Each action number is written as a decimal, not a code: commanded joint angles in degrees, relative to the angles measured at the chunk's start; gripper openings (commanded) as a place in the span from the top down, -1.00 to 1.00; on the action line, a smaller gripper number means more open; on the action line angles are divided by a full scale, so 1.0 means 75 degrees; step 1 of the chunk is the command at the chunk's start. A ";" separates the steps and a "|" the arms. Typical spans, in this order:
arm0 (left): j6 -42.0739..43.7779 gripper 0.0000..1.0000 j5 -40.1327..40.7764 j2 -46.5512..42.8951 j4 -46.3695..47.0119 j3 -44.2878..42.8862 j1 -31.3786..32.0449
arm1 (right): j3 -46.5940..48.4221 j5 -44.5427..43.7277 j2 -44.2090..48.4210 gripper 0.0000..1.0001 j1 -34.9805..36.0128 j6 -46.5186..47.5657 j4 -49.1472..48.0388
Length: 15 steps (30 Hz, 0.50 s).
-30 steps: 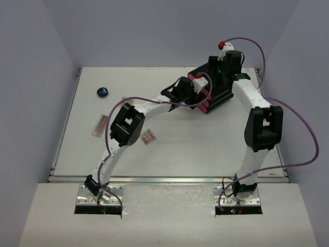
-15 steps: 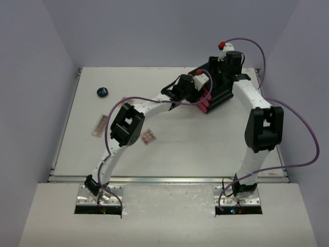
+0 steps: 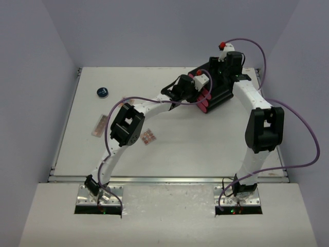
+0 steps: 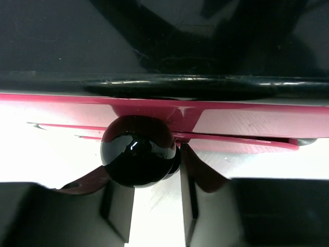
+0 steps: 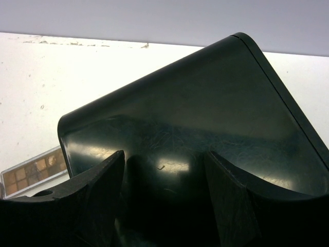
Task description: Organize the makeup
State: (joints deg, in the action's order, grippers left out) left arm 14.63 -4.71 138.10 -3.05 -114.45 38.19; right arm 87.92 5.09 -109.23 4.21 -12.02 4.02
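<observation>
Over the last second the left gripper (image 4: 157, 170) has been kept at the glossy pink drawer front (image 4: 231, 121) of the large black plastic box (image 3: 220, 95). Its fingers have been drawn much closer together about the round shiny black knob (image 4: 138, 157). Whether the knob is actually pinched cannot be told, since the fingertips are partly hidden behind it. The right gripper (image 5: 164, 180) is kept where it was, spread wide over the box's rear top edge, apparently as a brace. None of the makeup is held: the round dark-blue jar (image 3: 103, 92), the long tan-pink eyeshadow palette (image 3: 100, 125) and the smaller reddish-tan palette (image 3: 149, 137) are left lying on the white table (image 3: 205, 149), well apart from the box on its left side. From this it is judged that a drawer is about to be pulled open for stowing, and that the sorting itself is not yet begun
</observation>
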 commanded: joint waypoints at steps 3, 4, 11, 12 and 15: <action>0.0048 0.81 -0.0195 -0.0127 -0.0055 -0.0010 -0.0163 | -0.0402 -0.0063 -0.0266 -0.30 -0.0100 -0.0113 0.1467; 0.0046 0.86 -0.0237 -0.0222 -0.0062 0.0159 -0.0178 | -0.0402 -0.0074 -0.0285 -0.30 -0.0097 -0.0120 0.1467; 0.0115 1.00 -0.0373 -0.0952 -0.0132 0.1154 -0.0220 | -0.0387 -0.0093 -0.0378 -0.30 -0.0128 -0.0190 0.1467; 0.0126 1.00 -0.0355 -0.0997 -0.0120 0.1282 -0.0231 | -0.0378 -0.0093 -0.0378 -0.30 -0.0130 -0.0193 0.1469; 0.0154 1.00 -0.0356 -0.1399 -0.0038 0.1818 -0.0275 | -0.0367 -0.0105 -0.0378 -0.30 -0.0140 -0.0213 0.1483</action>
State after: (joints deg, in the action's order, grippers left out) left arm 15.19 -6.69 132.60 -1.19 -105.40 37.25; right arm 87.85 5.13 -109.21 4.09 -12.08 4.04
